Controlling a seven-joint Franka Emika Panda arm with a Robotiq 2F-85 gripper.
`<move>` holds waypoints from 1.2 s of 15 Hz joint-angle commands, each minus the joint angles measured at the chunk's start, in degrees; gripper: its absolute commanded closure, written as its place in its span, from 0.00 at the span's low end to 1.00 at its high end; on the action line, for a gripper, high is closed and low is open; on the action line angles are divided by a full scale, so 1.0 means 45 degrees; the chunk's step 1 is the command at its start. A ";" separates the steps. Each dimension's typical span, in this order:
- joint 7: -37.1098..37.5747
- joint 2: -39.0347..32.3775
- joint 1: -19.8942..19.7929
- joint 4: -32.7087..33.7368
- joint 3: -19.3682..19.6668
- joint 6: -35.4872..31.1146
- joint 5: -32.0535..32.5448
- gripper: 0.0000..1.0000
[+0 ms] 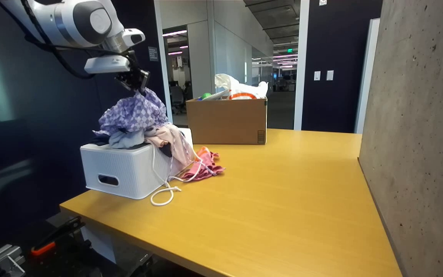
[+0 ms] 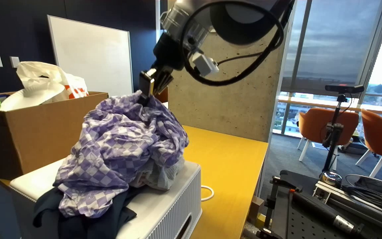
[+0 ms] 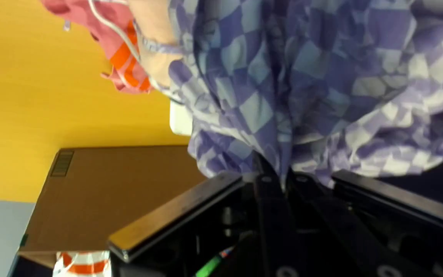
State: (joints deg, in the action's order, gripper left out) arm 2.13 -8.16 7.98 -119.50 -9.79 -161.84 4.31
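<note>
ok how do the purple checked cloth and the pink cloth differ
The purple checked cloth is pinched in the gripper; the pink cloth lies on the table. The purple checked cloth has purple and white checks; the pink cloth has orange markings. Both are crumpled.

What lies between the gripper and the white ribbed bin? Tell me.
The purple checkered cloth, pinched in the gripper, then pale blue cloth, peach cloth and navy cloth over the white ribbed bin; an exterior view shows it.
</note>
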 commanded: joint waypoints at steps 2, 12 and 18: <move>0.0279 0.1427 -0.0109 0.1545 0.0452 0.0644 -0.0030 0.99; 0.0318 0.2798 -0.2411 0.4679 0.2726 0.1063 -0.0162 0.99; -0.1858 0.2169 -0.3785 0.4476 0.4839 0.0703 -0.2397 0.99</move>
State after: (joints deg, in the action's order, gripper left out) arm -0.66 3.80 -7.51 -99.33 8.91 -158.08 -1.00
